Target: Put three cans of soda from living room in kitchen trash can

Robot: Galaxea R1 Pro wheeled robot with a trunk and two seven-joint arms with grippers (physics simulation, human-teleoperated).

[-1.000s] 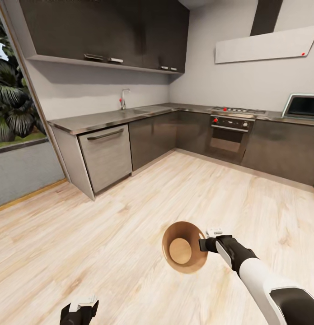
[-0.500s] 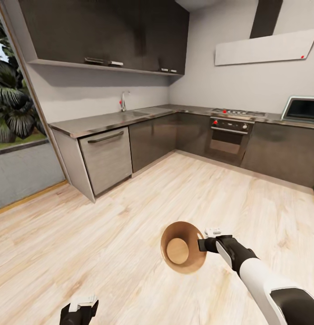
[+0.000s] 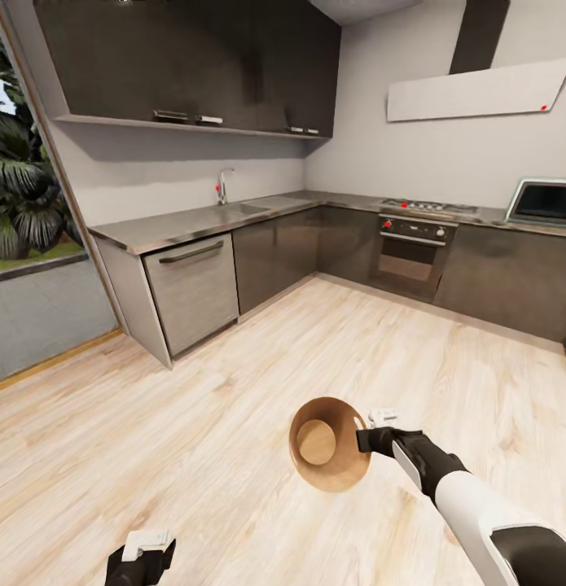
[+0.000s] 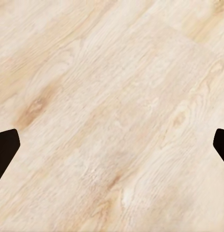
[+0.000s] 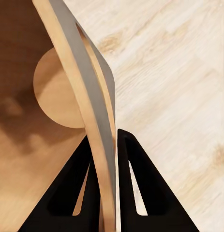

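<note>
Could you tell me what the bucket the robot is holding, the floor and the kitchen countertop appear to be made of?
The bucket: apparently wood or plywood, matt tan inside, with a thin wall pinched by the right end effector.
The floor: pale wood planks or laminate, with visible grain and knots.
The countertop: probably brushed steel, since it is grey with a soft sheen.

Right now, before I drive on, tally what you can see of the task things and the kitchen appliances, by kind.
Trash can: 1, its wall pinched by the right gripper, nothing inside
Soda cans: 0 in sight
Built-in oven: 1
Dishwasher front: 1
Sink tap: 1
Total: 4
</note>
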